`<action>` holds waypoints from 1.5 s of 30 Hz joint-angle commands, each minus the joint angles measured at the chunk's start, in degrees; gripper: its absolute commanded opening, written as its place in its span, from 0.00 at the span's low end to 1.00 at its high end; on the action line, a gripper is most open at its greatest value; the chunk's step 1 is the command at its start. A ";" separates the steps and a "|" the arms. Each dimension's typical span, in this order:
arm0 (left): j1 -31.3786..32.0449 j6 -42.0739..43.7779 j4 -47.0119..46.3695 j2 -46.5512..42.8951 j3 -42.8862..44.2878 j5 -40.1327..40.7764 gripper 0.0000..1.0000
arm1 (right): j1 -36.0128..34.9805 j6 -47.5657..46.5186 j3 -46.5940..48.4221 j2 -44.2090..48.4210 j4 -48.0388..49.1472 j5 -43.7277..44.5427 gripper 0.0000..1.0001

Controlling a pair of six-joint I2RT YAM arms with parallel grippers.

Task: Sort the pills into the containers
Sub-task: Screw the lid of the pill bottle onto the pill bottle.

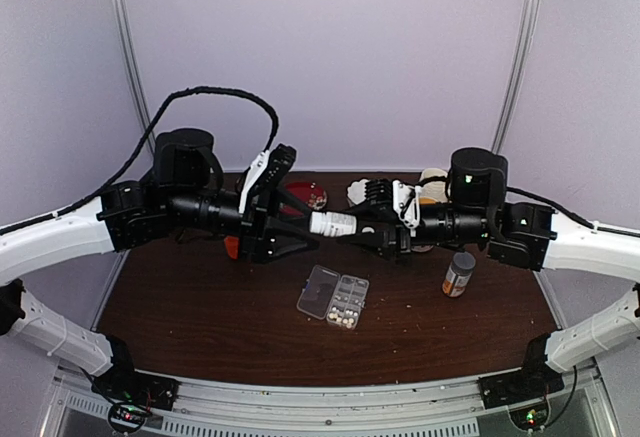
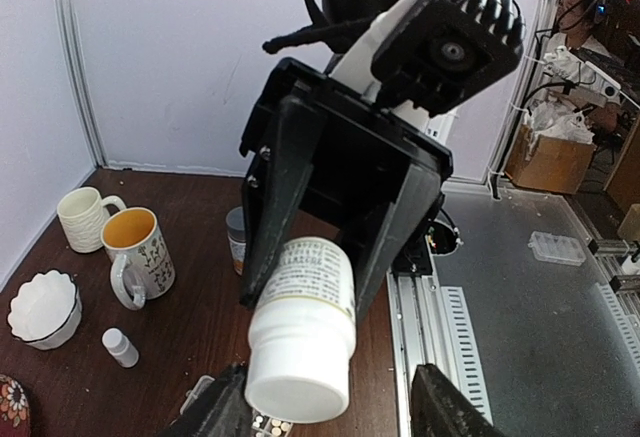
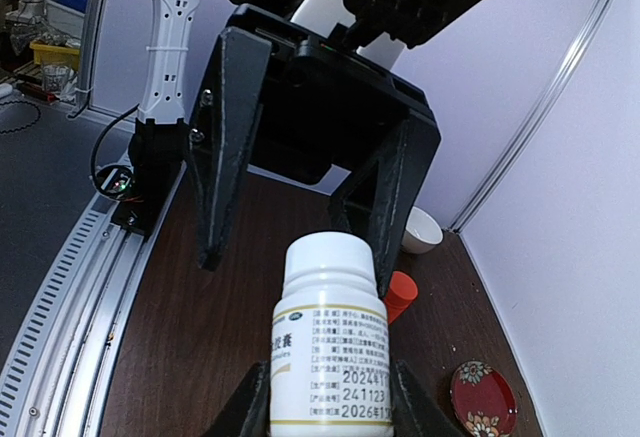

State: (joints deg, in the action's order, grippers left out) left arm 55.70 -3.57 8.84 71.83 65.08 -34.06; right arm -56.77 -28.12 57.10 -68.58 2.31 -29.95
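A: You're nearer. What's the right gripper (image 3: 332, 377) got?

B: It's clamped on a white bottle (image 1: 333, 223), with a finger pressed to each side of the label. The bottle hangs level over the middle of the table (image 1: 200, 327). Seen from above, its cap (image 2: 298, 382) points to nine o'clock.

A: And the left gripper (image 2: 330, 389)?

B: It faces the bottle head-on. Its fingers (image 2: 440, 412) stand apart, one on each side of the cap, with a plain gap on one side at least. I wouldn't call that a grip.

A: Where's the pill box (image 1: 318, 291)?

B: Flat on the table at six o'clock from the bottle, down below both arms. The clear lid lies open toward nine o'clock, and the cells sit on the three o'clock half.

A: Any pills (image 1: 347, 310) in it?

B: There are whitish specks in several cells, thickest near the five o'clock corner. They're too small for me to count.

A: What else is out?

B: An orange bottle (image 1: 459, 274) with a grey cap stands upright at three o'clock from the box, apart from it. A red dish (image 1: 305, 195) sits at twelve o'clock, behind the arms. At the far edge there's a white mug (image 2: 85, 219) with a patterned mug (image 2: 140, 255) just beside it. A white bowl (image 2: 42, 307) and a small white vial (image 2: 120, 347) are close by.
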 commanded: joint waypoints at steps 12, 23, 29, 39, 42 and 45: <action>-0.14 0.17 -0.90 0.17 1.81 1.24 0.23 | -0.72 1.72 3.02 -0.94 -0.19 2.20 0.00; -0.08 20.40 -0.87 -0.24 0.14 -2.12 0.00 | -0.49 12.36 5.90 -2.41 0.05 -4.74 0.00; 0.06 53.61 8.14 -1.52 1.79 1.14 0.00 | 0.69 21.59 6.27 -2.96 2.86 -10.12 0.00; 1.82 110.38 -2.82 -4.76 -5.82 17.74 0.00 | 2.80 34.19 5.12 -2.77 6.82 -16.29 0.00; 2.81 121.17 -9.28 -4.67 -8.49 22.83 0.00 | 3.60 36.11 4.42 -2.49 8.03 -17.79 0.00; 2.96 124.13 -24.51 -5.60 -14.86 20.40 0.11 | 4.31 35.86 4.50 -2.23 6.66 -17.66 0.00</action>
State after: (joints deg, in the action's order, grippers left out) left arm 59.00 104.62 -2.11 66.81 57.54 -18.72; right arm -53.43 3.66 60.66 -73.19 3.88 -43.86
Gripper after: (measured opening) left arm 0.263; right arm 0.326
